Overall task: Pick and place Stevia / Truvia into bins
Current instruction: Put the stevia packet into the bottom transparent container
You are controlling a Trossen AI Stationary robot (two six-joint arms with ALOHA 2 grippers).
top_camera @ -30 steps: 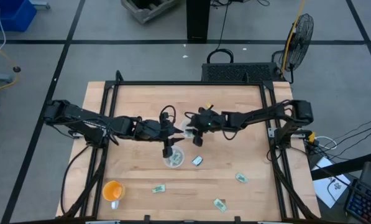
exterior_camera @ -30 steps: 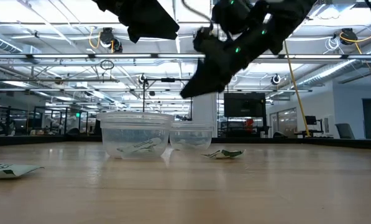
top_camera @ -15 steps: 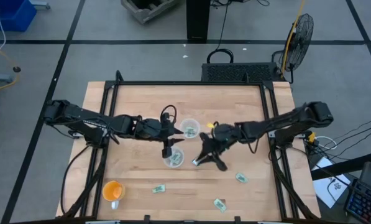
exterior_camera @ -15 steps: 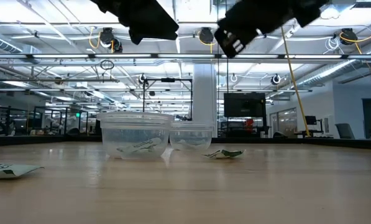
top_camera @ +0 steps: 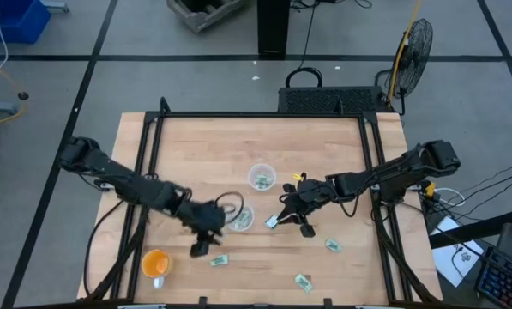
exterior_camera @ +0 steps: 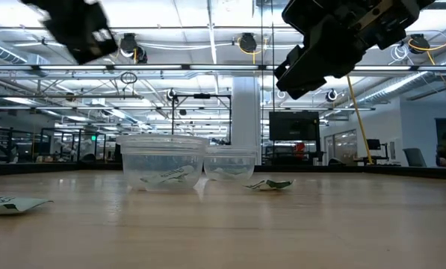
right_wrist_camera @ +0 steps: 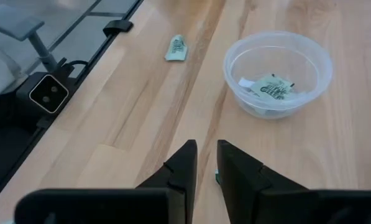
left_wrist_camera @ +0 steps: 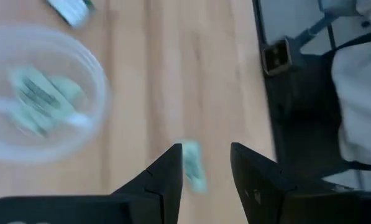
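Right claw (top_camera: pixel 283 219) hovers over a Stevia packet (top_camera: pixel 272 221) on the counter (top_camera: pixel 324 154) beside the near bin (top_camera: pixel 241 218), fingers narrowly parted, empty; it should drop squarely. Left claw (top_camera: pixel 202 250) spread above another packet (top_camera: pixel 219 260).

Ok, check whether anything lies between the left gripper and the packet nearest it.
Nothing visible does. The left gripper has its fingers open over bare wood, and the packet shows through the gap between them. The clear cup stands off to one side, clear of that path.
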